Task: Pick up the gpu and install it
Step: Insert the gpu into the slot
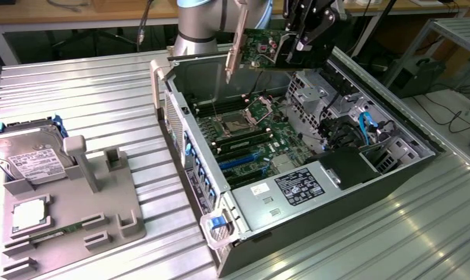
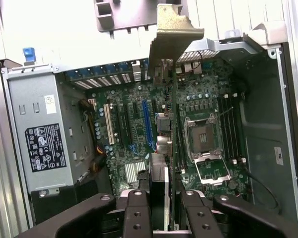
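Green circuit board faces the exterior camera: the gpu (image 1: 262, 49) hangs in the air on edge above the far end of the open computer case (image 1: 190, 70), touching nothing below it. The gripper (image 1: 301, 49) is clamped on it, 1 finger on each face, as the wrist view shows with the card edge-on between the 2 black fingers (image 2: 138, 210). The silver bracket (image 1: 232, 55) hangs at the end of the card toward the exterior view's left, over the case's interior.

Judging by this, the pick-up is done and the work stands in the carry-and-align step of the install: the card is over the motherboard (image 1: 255, 131) but well clear of it, and not yet seated.

Seating would call for the card's lower edge to line up along 1 of the expansion slots, such as the blue slot (image 2: 148, 124), with the bracket meeting the rear opening of the case, then a straight, square descent without tilt. The empty processor socket (image 2: 204, 144) and the memory slots lie close beside that path and need clearance.
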